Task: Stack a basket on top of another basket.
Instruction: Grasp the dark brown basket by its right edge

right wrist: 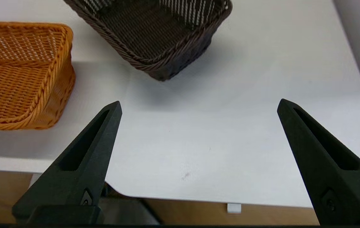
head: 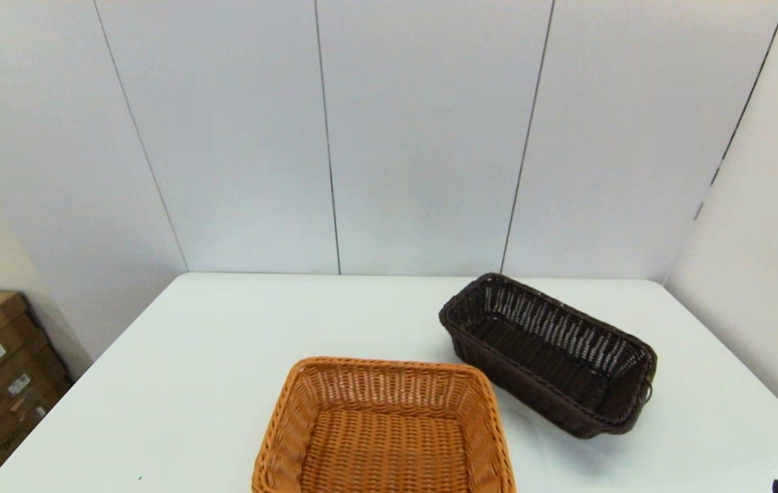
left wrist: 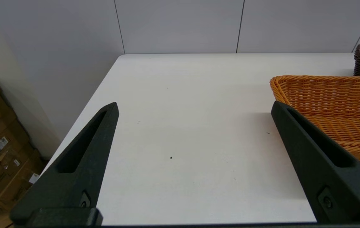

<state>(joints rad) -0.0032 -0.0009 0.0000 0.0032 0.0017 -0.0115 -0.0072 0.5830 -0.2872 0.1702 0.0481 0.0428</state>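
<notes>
Right claw [right wrist: 199, 107] hangs w/ fingers spread wide, gripping nothing, just past the bench's [head: 211, 383] near edge, nose aimed at the dark brown basket [head: 550, 352]. Left claw [left wrist: 194, 107] is equally spread and empty, hovering low over bare bench beside the orange-tan basket [head: 382, 428]; its right finger [left wrist: 319, 152] overlaps that basket's rim in the left wrist view, but I can't tell if they touch. Neither arm reaches into the head view beyond a dark sliver at the bottom right corner.

Both baskets sit upright & empty, mouths up. Orange-tan one lies closest to me, about centre of the bench's front. Dark one sits farther back on the right, angled diagonally, its near corner just beside the orange one's far right corner – close, prob. not touching.

My read: nothing stacked yet, task at its start. Right arm looks the natural pick for the dark basket, being on its side. Wide fingers suit pinching a flared wall at the braided rim. Risk: diagonal pose means I'd need to turn it to line up w/ the orange basket before nesting.
</notes>
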